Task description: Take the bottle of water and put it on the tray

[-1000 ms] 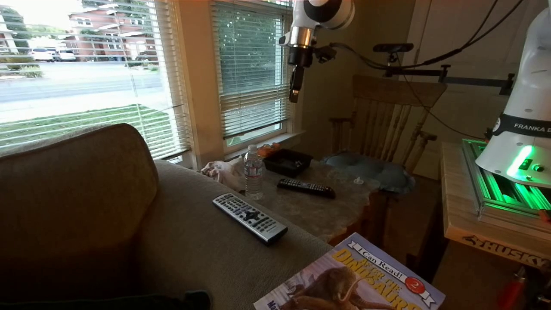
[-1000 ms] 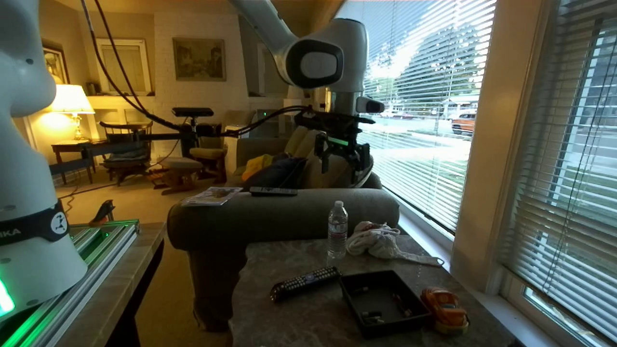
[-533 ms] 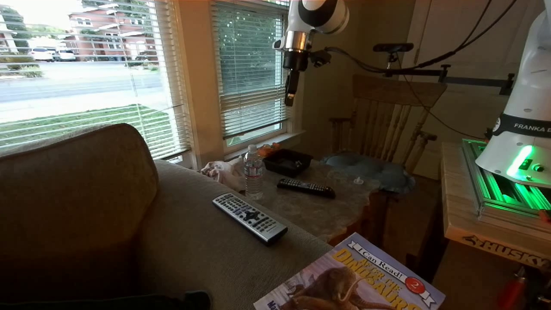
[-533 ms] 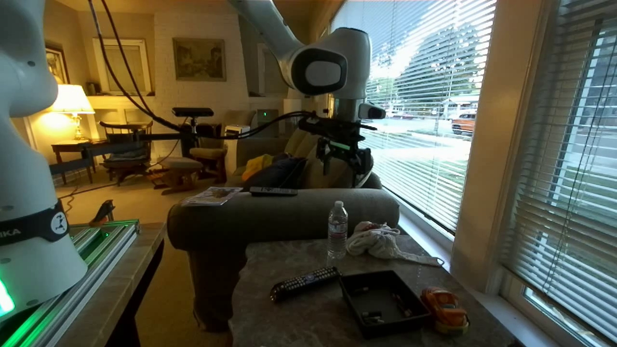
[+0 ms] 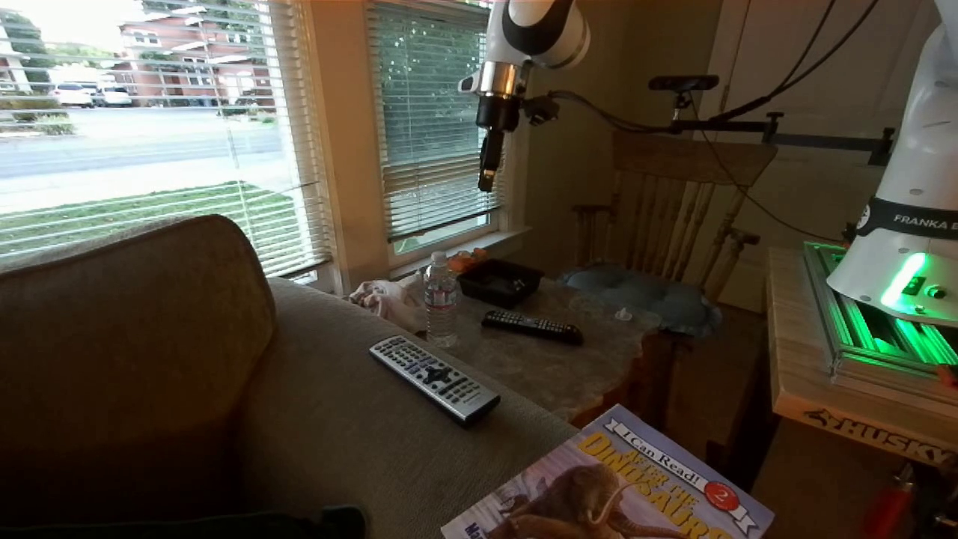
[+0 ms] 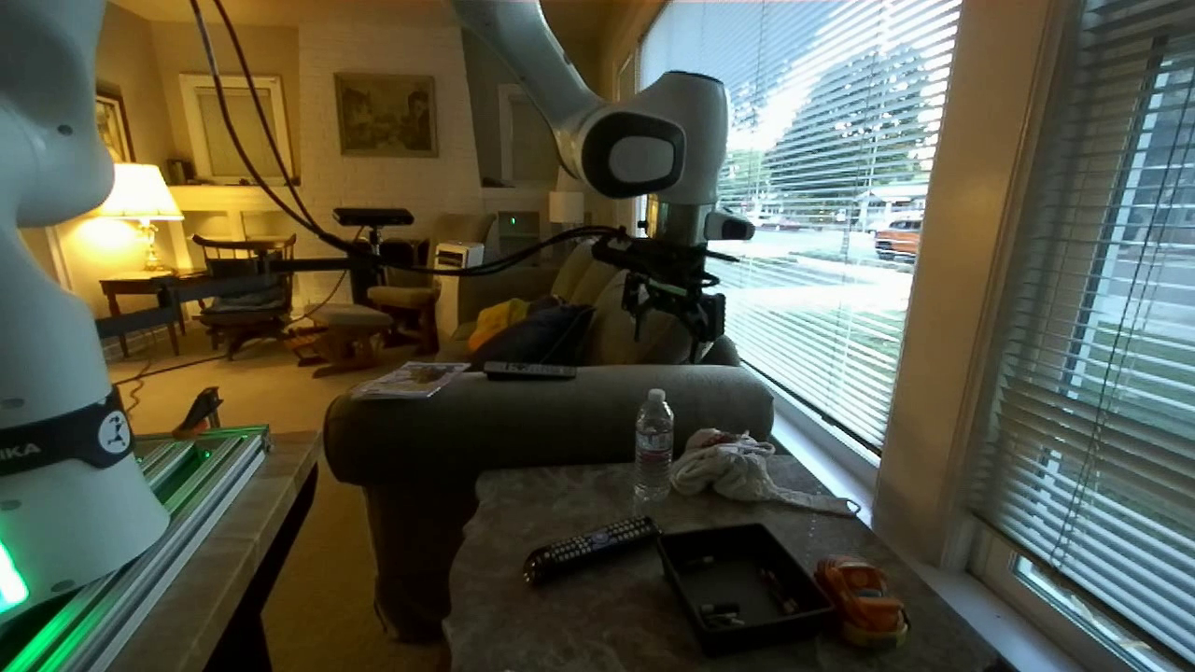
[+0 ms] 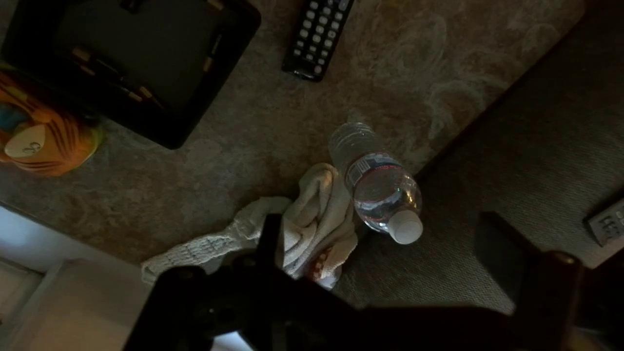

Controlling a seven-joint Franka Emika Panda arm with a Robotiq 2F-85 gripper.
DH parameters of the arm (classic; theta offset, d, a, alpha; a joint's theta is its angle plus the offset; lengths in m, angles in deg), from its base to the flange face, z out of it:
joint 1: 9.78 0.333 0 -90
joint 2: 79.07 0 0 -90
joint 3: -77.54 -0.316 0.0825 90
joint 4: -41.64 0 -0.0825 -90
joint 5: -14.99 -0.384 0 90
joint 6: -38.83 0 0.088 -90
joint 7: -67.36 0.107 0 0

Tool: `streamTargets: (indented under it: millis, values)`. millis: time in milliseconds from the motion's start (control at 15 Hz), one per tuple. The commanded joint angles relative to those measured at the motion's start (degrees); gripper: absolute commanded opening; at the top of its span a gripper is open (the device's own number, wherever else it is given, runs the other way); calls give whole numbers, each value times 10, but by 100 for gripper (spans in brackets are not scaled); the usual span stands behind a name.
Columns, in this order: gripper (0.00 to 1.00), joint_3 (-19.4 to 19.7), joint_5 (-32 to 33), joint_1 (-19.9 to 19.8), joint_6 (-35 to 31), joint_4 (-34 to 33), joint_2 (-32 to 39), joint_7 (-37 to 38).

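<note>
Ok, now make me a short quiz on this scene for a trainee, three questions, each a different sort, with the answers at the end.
1. Multiple choice: where does the bottle of water stand? (a) on the windowsill; (b) on the table; (c) on the floor.
2. True or false: the jaws are clamped around the bottle of water.
3. Short answer: what is the silver remote resting on?

Key
1. b; it stands upright there, outside the tray.
2. False; the jaws are open, higher up and clear of the bottle.
3. The sofa arm.
</note>
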Motion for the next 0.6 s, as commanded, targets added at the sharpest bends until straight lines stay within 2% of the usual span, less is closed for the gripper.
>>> streamTargets:
  millis: [0, 533]
  values:
    - [100, -11, 18, 9, 12, -100, 90, 17]
    - [100, -2, 53, 52, 53, -249, 213, 129]
